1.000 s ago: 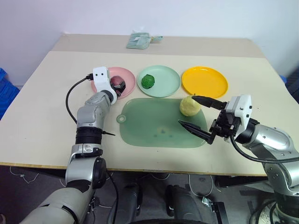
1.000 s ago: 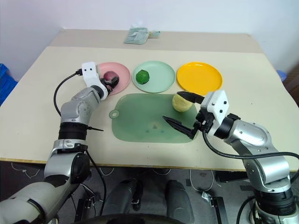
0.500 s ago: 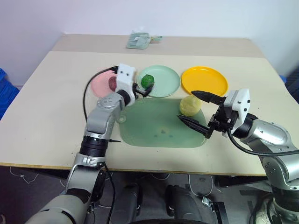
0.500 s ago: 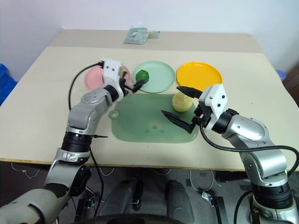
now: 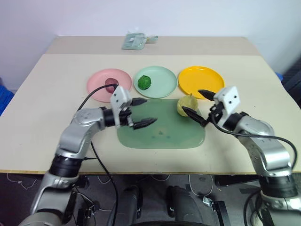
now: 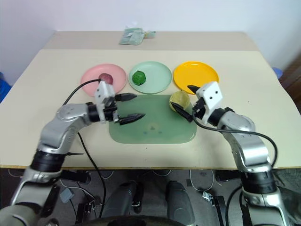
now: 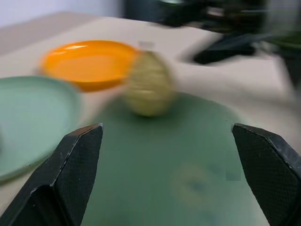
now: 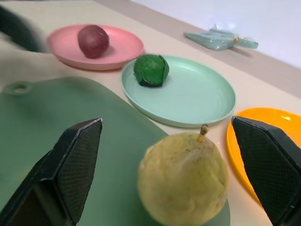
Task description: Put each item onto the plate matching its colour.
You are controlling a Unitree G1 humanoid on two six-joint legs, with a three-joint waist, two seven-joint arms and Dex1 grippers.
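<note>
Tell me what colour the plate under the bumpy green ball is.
Pale mint green plate, holding the ball; clearest in the right wrist view.

Pink plate (image 5: pixel 100 85), mint plate (image 5: pixel 162 84), orange-yellow plate (image 5: pixel 201 78), translucent green mat (image 5: pixel 161 132).

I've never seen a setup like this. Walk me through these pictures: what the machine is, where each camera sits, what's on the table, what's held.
This is a humanoid robot with two arms, each ending in two black fingers. Two pictures come from its head, looking down at the table; two come from cameras on its wrists, looking along the fingers.

On the table are a pink plate with a purple ball, a green plate with a green ball, and an orange plate, bare. A pear sits on the green mat.

The left gripper is open over the mat, holding nothing. The right gripper has its jaws open either side of the pear, not closed on it.
</note>
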